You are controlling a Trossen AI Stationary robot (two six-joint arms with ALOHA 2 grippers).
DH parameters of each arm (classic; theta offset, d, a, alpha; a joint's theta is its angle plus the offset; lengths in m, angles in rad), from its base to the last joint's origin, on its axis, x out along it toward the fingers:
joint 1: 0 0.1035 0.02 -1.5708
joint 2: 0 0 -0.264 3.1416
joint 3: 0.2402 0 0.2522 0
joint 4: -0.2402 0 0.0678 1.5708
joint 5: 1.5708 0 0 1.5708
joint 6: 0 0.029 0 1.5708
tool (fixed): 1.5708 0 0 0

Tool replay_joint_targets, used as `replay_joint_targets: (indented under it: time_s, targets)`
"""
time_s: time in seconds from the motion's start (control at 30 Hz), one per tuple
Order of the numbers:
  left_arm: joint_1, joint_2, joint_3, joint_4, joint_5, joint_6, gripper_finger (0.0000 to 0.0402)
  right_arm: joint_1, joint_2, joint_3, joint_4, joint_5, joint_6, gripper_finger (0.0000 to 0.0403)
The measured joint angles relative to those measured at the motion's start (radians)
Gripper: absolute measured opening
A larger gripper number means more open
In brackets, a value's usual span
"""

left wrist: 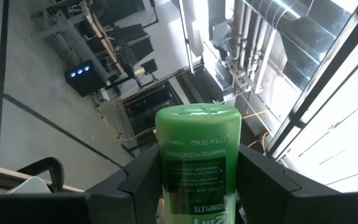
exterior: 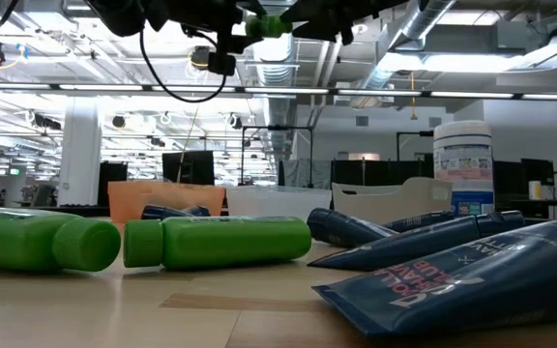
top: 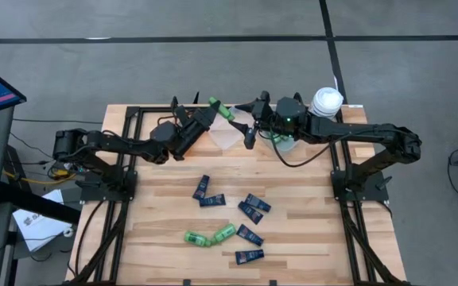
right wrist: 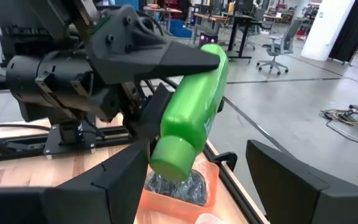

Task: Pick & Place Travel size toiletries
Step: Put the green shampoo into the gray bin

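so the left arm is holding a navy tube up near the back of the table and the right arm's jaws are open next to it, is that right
Not quite. The left gripper holds a green bottle, not a navy tube; the right wrist view shows it clearly. The rest stands: it is raised near the back of the table, and the right gripper has its jaws open beside it.

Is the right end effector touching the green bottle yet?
Apart. The right wrist view shows the right end effector open, clear space between its fingers and the green bottle gripped by the left end effector.

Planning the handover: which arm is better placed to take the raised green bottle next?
Probably the right: its open end effector faces the green bottle, fingers either side of the cap. The left end effector already holds it.
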Motion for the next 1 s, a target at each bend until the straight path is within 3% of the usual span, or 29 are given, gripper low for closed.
replay_joint_targets:
  time_s: [0.6,0.73,1.0]
  targets:
    - [0.0,0.013,0.032,0.004,-0.002,0.006,0.0172,0.007,0.037,0.002,0.091,0.0,0.001,0.026]
    - [0.005,0.039,0.058,-0.005,0.075,0.06,0.0172,0.018,0.074,0.009,0.09,-0.009,-0.007,0.026]
    - [0.006,0.034,0.058,-0.001,0.07,0.066,0.0172,0.015,0.066,0.012,0.086,-0.008,-0.008,0.026]
